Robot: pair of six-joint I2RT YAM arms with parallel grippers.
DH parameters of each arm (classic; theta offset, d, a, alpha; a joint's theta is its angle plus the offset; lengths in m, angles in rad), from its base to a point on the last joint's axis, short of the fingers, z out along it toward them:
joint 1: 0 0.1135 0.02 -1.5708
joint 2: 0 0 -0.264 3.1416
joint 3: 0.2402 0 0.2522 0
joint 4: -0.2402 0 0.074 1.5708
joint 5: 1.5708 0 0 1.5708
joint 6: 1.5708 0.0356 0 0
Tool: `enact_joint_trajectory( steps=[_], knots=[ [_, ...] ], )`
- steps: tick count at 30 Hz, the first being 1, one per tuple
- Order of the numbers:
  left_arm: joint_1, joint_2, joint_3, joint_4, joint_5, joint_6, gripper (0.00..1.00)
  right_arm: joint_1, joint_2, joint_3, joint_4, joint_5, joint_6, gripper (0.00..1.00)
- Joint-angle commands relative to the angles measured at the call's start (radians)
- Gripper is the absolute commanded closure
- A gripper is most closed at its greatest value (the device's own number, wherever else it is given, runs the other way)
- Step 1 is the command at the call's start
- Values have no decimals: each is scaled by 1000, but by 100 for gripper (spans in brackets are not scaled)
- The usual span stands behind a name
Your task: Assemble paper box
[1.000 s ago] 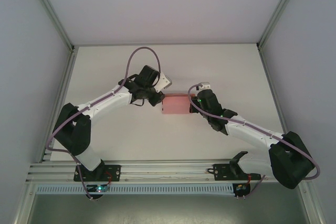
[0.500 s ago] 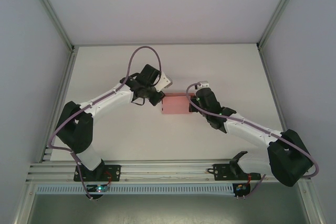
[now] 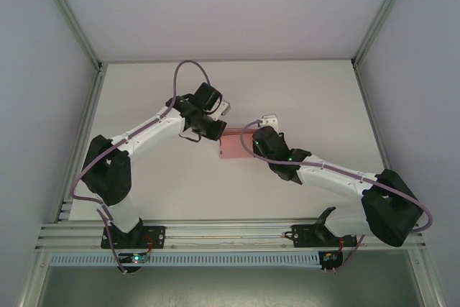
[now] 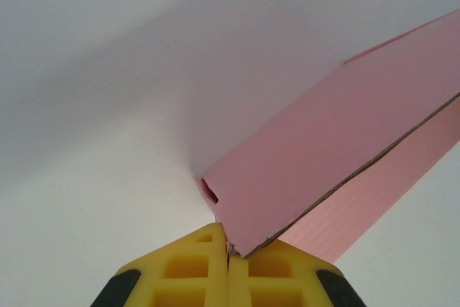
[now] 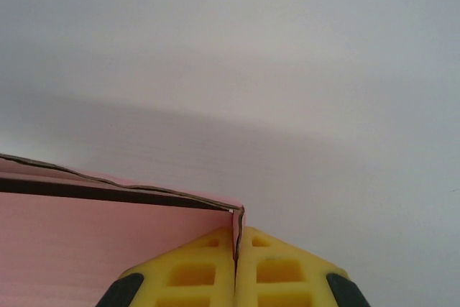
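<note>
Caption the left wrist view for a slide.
Closed yellow-tipped left gripper pinching one corner of the pink paper box.

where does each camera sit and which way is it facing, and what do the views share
Top external: fixed above and behind the arm bases, looking down on the table; both arms show, with the left tool and right tool at the paper box.
Left wrist: on the left arm, looking along its yellow fingers, shut on a box corner.
Right wrist: on the right arm, looking along its yellow fingers, shut on the box's edge.
Shared: all three show the pink box.
</note>
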Motion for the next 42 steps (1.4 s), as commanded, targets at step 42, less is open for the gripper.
enact_joint_trajectory(
  steps=[42],
  knots=[
    [88, 31, 24, -19, 308, -472, 100, 120, 120, -57, -145, 24, -28, 100]
  ],
)
